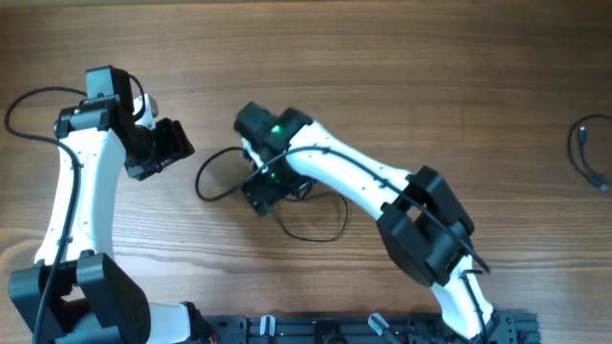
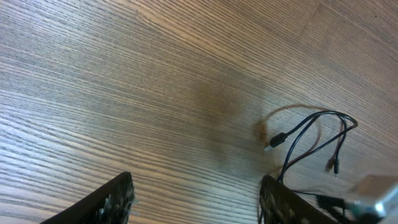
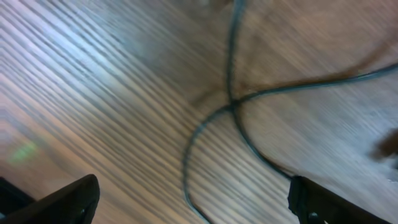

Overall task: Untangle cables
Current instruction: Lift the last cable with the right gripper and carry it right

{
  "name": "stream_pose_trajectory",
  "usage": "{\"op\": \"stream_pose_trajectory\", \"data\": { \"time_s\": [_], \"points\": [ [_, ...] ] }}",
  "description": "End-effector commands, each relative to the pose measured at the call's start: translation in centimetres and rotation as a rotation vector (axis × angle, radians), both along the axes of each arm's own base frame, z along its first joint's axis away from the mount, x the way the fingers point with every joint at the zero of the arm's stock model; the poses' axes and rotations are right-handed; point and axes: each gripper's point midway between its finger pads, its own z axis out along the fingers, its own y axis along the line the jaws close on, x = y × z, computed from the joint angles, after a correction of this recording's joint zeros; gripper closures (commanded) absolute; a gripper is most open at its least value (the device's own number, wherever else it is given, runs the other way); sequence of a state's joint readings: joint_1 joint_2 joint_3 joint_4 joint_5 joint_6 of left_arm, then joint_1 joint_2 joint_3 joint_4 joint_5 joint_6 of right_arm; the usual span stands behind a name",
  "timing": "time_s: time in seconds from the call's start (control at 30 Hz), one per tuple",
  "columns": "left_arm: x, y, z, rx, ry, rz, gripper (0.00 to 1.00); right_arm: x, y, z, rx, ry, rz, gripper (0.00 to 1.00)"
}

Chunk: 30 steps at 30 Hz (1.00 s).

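Thin black cables [image 1: 212,168] lie in loose loops on the wooden table, partly hidden under my right gripper [image 1: 260,191]. One loop runs in front of it. My right gripper [image 3: 193,193] is open and hovers low over crossing cable strands [image 3: 233,106]; nothing is between its fingers. The view is blurred. My left gripper [image 1: 172,148] is open and empty, just left of the cables. In the left wrist view its fingers [image 2: 196,186] frame bare wood, and cable loops with small plug ends [image 2: 311,134] lie to the right.
Another short black cable [image 1: 588,153] lies alone at the table's far right edge. The thick black wire of the left arm [image 1: 29,115] loops at the far left. The arm bases stand along the front edge.
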<state>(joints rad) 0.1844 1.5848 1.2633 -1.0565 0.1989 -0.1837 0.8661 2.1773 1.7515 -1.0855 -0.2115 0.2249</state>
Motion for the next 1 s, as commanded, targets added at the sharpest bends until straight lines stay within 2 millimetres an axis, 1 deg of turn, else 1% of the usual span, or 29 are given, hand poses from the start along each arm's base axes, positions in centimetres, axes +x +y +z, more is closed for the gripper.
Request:
{"op": "stream_pose_trajectory", "data": {
  "time_s": [0.0, 0.13, 0.23, 0.3, 0.4, 0.43, 0.47, 0.57, 0.63, 0.7, 0.83, 0.97],
  "points": [
    [0.3, 0.3, 0.9, 0.019, -0.032, -0.010, 0.34, -0.9, 1.0, -1.3, -0.006, 0.002, -0.070, 0.00],
    [0.2, 0.3, 0.9, 0.018, -0.028, -0.010, 0.34, -0.5, 1.3, -2.6, 0.008, -0.028, -0.082, 0.00],
    [0.2, 0.3, 0.9, 0.017, -0.026, -0.007, 0.34, 0.1, 0.2, -3.5, -0.041, -0.077, -0.086, 0.00],
    [0.2, 0.3, 0.8, 0.016, -0.025, -0.007, 0.34, 0.5, -1.0, -4.0, -0.097, -0.115, -0.090, 0.01],
    [0.1, 0.3, 0.8, 0.017, -0.024, -0.007, 0.33, 0.7, -1.7, -4.5, -0.123, -0.133, -0.092, 0.00],
    [0.1, 0.3, 0.8, 0.016, -0.025, -0.007, 0.33, 0.6, -1.8, -4.8, -0.124, -0.132, -0.092, 0.06],
    [0.1, 0.3, 0.8, 0.016, -0.024, -0.006, 0.33, 0.5, -1.9, -5.2, -0.126, -0.129, -0.104, 0.18],
    [0.1, 0.3, 0.8, 0.016, -0.024, -0.007, 0.33, 0.3, -2.2, -5.7, -0.129, -0.126, -0.117, 0.27],
    [0.1, 0.3, 0.8, 0.016, -0.024, -0.007, 0.33, 0.1, -2.4, -6.0, -0.133, -0.124, -0.116, 0.28],
    [0.1, 0.3, 0.8, 0.016, -0.024, -0.007, 0.33, 0.0, -2.5, -6.2, -0.137, -0.122, -0.113, 0.36],
    [0.1, 0.3, 0.8, 0.015, -0.021, -0.006, 0.33, 0.1, -2.4, -6.5, -0.129, -0.127, -0.114, 0.44],
    [0.1, 0.3, 0.8, 0.013, -0.019, 0.003, 0.33, 0.1, -2.4, -6.5, -0.129, -0.128, -0.113, 0.45]
  ]
}}
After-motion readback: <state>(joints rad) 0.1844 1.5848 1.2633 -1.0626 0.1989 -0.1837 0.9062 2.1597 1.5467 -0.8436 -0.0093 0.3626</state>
